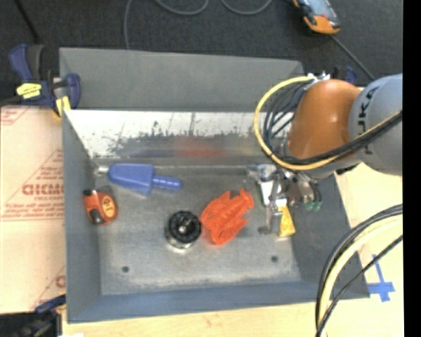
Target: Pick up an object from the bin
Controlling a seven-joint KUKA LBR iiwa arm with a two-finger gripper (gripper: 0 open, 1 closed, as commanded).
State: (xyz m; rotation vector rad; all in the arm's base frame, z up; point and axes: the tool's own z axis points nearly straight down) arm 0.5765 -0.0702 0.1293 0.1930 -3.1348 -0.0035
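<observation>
While gripper (274, 213) is held low in bin (196, 279), just beside yellow wedge (286, 224), nothing is lifted yet; jaw gap cannot be told.

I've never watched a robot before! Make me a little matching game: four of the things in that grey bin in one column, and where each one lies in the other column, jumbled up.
Things:
1. blue cone-shaped thing
2. orange tape measure
3. black and silver round thing
4. small yellow piece

Places in the bin:
A. on the right, at the gripper
B. by the left wall
C. near the back wall, left of the middle
D. mid-floor, just left of the orange-red ridged thing

Pairs: 1-C, 2-B, 3-D, 4-A.
</observation>
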